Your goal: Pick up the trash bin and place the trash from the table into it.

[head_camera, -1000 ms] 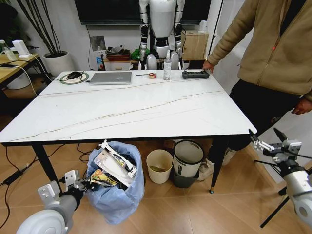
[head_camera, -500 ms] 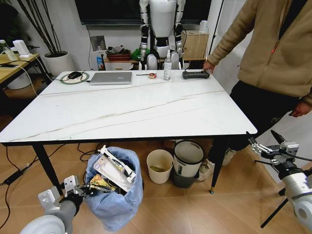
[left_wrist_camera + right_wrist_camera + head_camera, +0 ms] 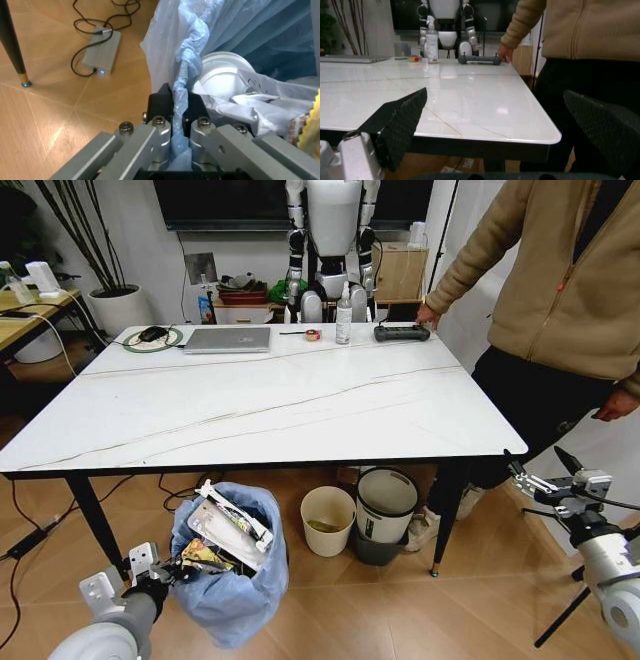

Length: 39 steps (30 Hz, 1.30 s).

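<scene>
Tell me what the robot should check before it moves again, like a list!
1. Left gripper shut on the rim of the small round trash bin lined with crinkled light-blue plastic: ok.
2. Bin upright: ok.
3. Trash inside the bin, white cup and wrappers: ok, though white pieces stick out over the rim.
4. Litter on the glossy white marble-look table: ok, none seen.
5. Right gripper open, holding nothing, beside the table's right corner: ok.
6. Bin lifted off the floor: cannot tell.
</scene>
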### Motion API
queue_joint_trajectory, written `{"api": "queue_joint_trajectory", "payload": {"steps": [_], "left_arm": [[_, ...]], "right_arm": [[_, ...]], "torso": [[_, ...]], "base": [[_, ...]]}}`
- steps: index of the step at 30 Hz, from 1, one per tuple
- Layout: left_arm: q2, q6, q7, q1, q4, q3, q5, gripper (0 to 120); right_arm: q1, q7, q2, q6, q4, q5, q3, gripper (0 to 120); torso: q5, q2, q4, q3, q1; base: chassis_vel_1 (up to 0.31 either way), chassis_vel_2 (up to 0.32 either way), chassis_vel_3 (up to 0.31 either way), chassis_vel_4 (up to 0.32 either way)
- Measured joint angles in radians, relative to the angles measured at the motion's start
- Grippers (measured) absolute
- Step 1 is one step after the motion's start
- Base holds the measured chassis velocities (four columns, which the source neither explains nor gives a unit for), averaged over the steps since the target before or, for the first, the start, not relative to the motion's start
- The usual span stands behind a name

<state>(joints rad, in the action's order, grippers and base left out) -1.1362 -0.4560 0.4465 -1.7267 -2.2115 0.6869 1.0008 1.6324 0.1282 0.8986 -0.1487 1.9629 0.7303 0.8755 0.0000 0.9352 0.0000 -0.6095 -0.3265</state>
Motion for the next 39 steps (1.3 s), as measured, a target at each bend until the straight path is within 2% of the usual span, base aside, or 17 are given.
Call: {"api": "queue_joint_trajectory", "payload": {"steps": [20,39], "left_arm": [[-0.037,0.009,-0.021,0.02,0.038,-0.013,-0.044,0],[-0.058,0.009,-0.021,0.028,0.085,-0.024,-0.041,0]], "right_arm": [[-0.001,-0.001,0.0,0.0,0.0,0.001,-0.001,100],[-0.001,-0.001,0.0,0.0,0.0,0.002,-0.001,100]], "torso": [[0.0,-0.105,0.0,0.06,0.045],[0.0,-0.189,0.0,0.108,0.081]], "base": [[0.0,0.0,0.0,0.0],[0.0,0.0,0.0,0.0]]}}
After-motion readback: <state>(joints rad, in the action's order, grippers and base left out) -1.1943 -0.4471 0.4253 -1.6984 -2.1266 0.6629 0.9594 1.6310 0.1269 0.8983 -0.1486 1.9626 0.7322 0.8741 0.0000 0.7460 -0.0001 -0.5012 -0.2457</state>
